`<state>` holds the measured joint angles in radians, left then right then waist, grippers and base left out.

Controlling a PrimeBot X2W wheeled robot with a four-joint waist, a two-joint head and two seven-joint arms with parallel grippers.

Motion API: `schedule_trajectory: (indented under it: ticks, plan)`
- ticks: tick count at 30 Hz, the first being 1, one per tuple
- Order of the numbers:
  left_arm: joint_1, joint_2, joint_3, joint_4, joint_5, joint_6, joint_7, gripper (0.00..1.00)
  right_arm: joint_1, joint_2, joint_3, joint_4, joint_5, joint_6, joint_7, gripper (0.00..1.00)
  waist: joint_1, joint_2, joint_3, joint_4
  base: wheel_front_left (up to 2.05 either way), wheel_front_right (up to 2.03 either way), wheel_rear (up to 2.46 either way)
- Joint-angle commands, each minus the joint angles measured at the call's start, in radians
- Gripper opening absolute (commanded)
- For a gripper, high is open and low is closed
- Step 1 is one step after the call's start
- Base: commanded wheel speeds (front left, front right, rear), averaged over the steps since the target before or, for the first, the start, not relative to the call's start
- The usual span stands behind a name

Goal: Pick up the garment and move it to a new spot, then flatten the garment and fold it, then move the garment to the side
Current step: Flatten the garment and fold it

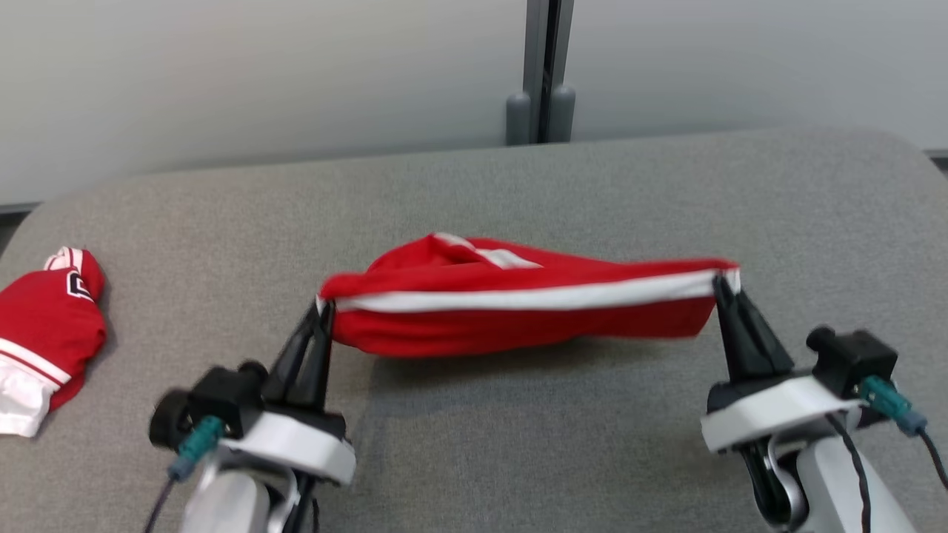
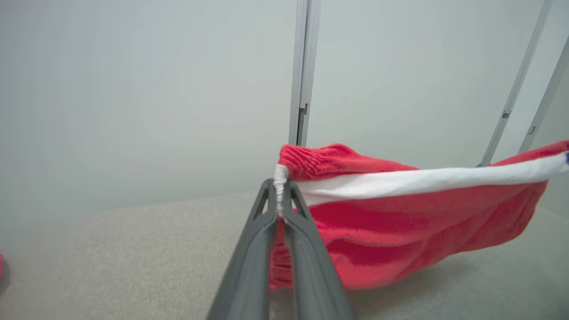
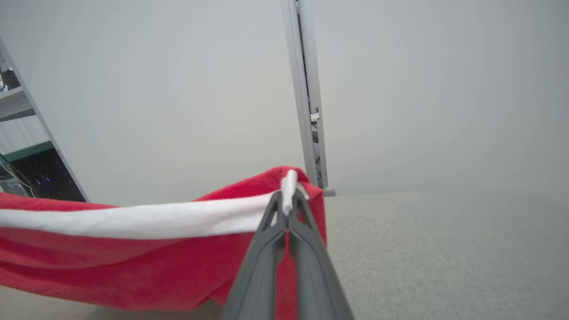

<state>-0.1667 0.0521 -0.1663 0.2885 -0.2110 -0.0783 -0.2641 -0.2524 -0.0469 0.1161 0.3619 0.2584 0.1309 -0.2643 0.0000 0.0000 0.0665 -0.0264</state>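
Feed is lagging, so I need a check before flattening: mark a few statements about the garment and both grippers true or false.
1. The left gripper is shut on one end of the garment. True.
2. The right gripper is open and clear of the garment. False: it is shut on the white stripe at the other end.
3. The garment lies flat on the table. False: it hangs stretched between the grippers.
4. A red cloth lies at the table's left. True.

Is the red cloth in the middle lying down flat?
No, the garment hangs stretched between the left gripper and the right gripper, each pinching one end of its white band.
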Motion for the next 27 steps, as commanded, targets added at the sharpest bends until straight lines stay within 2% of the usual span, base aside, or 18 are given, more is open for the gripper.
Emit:
schedule_trajectory:
  ticks: [1,7,11,15,20,27]
  plan:
    - [-0.031,0.013,0.010,-0.011,0.011,-0.006,0.000,0.00,-0.016,-0.007,0.002,-0.008,0.009,0.000,0.000,0.00,0.0000,0.0000,-0.038,-0.002,0.00,0.00,0.00]
    - [-0.217,0.090,0.021,0.013,0.058,-0.042,0.000,0.00,-0.179,-0.036,0.026,-0.055,0.034,0.000,0.000,0.00,0.0000,0.0000,-0.096,0.007,0.00,0.00,0.00]
    - [-0.359,0.156,-0.025,0.093,0.057,-0.049,0.000,0.00,-0.278,-0.063,0.042,-0.043,0.040,0.000,0.000,0.00,0.0000,0.0000,-0.108,0.011,0.00,0.00,0.00]
    - [-0.471,0.192,-0.076,0.151,0.034,-0.051,0.000,0.00,-0.350,-0.077,0.048,-0.022,0.045,0.000,0.000,0.00,0.0000,0.0000,-0.091,0.017,0.00,0.00,0.00]
    - [-0.587,0.214,-0.130,0.224,0.006,-0.052,0.003,0.00,-0.446,-0.092,0.063,0.024,0.035,0.000,0.000,0.00,0.0000,0.0000,-0.003,0.019,0.00,0.00,0.00]
    - [-0.823,0.201,-0.154,0.337,0.012,-0.051,0.001,0.00,-0.691,-0.088,0.016,0.104,-0.021,0.000,0.000,0.00,0.0000,0.0000,0.185,0.007,0.00,0.00,0.00]
